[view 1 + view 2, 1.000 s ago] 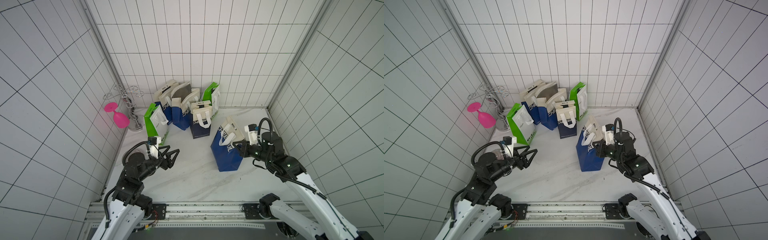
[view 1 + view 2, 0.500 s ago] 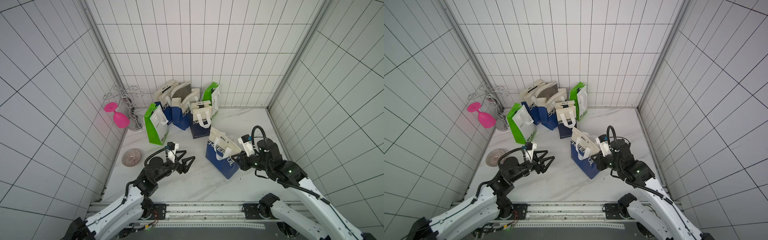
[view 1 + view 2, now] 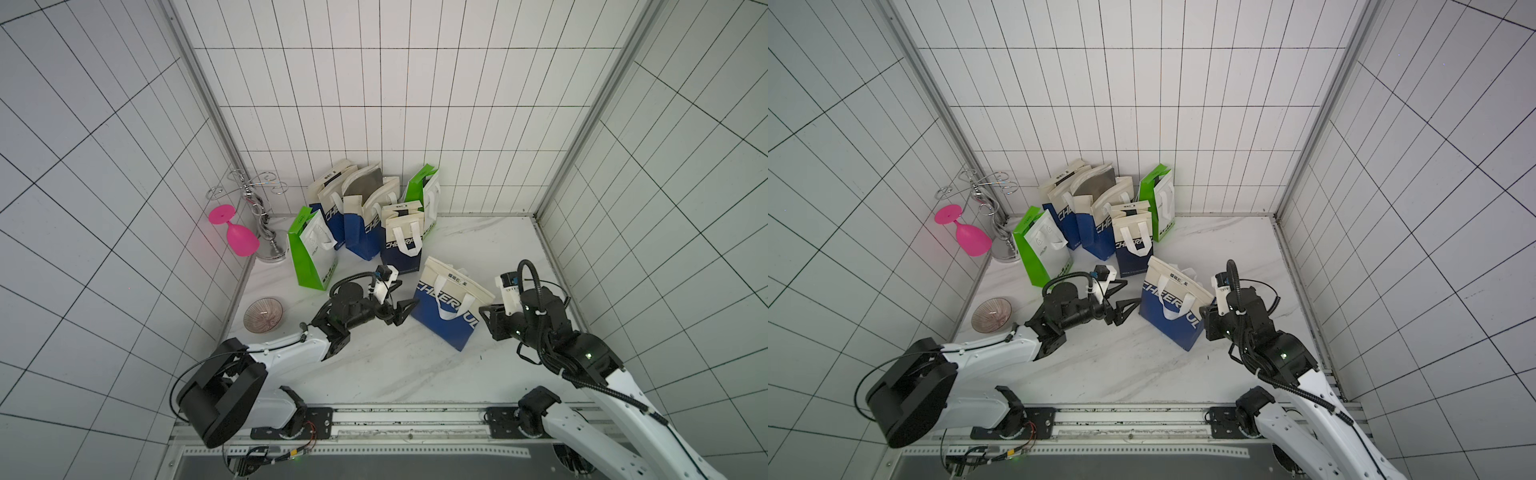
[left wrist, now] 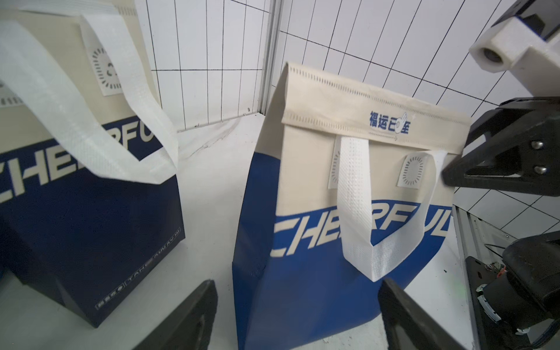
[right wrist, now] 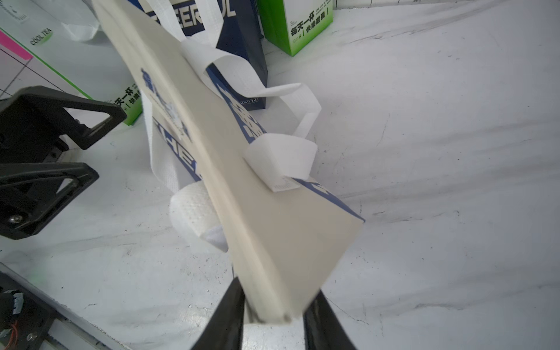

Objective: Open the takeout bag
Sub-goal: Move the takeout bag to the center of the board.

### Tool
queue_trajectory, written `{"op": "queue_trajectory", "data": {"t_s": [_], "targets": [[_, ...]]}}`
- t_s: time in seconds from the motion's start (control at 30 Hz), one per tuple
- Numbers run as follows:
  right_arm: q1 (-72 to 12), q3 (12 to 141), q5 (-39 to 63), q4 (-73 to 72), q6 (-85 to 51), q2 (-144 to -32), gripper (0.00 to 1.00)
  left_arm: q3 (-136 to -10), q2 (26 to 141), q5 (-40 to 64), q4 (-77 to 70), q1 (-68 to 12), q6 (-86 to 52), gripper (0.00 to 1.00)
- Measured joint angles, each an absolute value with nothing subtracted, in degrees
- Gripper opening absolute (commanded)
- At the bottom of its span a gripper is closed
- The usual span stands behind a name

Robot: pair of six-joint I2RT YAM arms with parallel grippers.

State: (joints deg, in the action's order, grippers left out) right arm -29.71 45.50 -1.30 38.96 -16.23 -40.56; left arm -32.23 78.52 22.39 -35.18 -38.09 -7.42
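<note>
**Entry: takeout bag, opening not yet begun**

**Item in hand.** One blue-and-cream takeout bag (image 3: 436,324). You will find it on the marble table (image 3: 395,374), just in front of the navy bag (image 3: 401,253), on the right arm's side. It stands on its base and leans. Its cream flap (image 4: 363,115) is folded down over the mouth, so the mouth is closed. It has two white handles, one on each face, both hanging loose.

**Effectors.**
- Right gripper (image 5: 277,286): its jaws straddle the top corner of the takeout bag, on the side away from the navy bag. You cannot tell from these views whether they pinch the corner or merely bracket it.
- Left gripper (image 3: 409,291): released, with the jaws spread wide and nothing between them. It is level with the takeout bag's near side edge, a little in front of the navy bag.

**Step, as judged.** The bag is presented and the flap is untouched. Your next move probably calls for one firm hold on the top corner. The free gripper would then take the flap's edge and peel it up and away. Mind the lean, as a sideways pull could topple the bag.

**Count.**
- Bags: six, as far as the overlap allows.
  - One takeout bag.
  - One navy bag.
  - Two blue-and-cream bags (image 3: 332,208) (image 3: 361,232) behind the navy bag.
  - Two green bags (image 3: 311,257) (image 3: 426,195), one on either side of the navy bag.
- Chrome stand (image 3: 266,232): one, well to the left-arm side of the navy bag.
- Pink goblet (image 3: 239,241): one, beside that stand.
- Glass bowl (image 3: 263,314): one, in front of the stand.
- Arms: two.
</note>
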Motion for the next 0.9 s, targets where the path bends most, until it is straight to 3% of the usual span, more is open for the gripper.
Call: {"op": "queue_trajectory", "data": {"t_s": [0.3, 0.5, 0.6, 0.77, 0.9], "targets": [[-27.75, 45.52, -2.70, 36.23, -15.51, -46.37, 0.33, -39.38, 91.94, 35.20, -42.70, -34.65, -4.91, 0.73], [-26.98, 45.52, -0.14, 35.46, -15.20, -45.17, 0.34, -37.23, 96.36, 39.62, -51.20, -35.99, -6.70, 0.58], [-26.98, 45.58, 1.76, 35.64, -14.87, -42.65, 0.33, -35.53, 97.14, 40.47, -55.05, -36.40, -7.62, 0.43], [-26.98, 45.95, 4.80, 39.83, -13.34, -40.05, 0.33, -33.91, 97.60, 41.04, -59.75, -36.62, -9.32, 0.04], [-26.98, 48.93, 6.87, 46.37, -11.31, -39.48, 0.32, -31.83, 97.54, 40.05, -62.92, -36.71, -10.26, 0.00]]}}
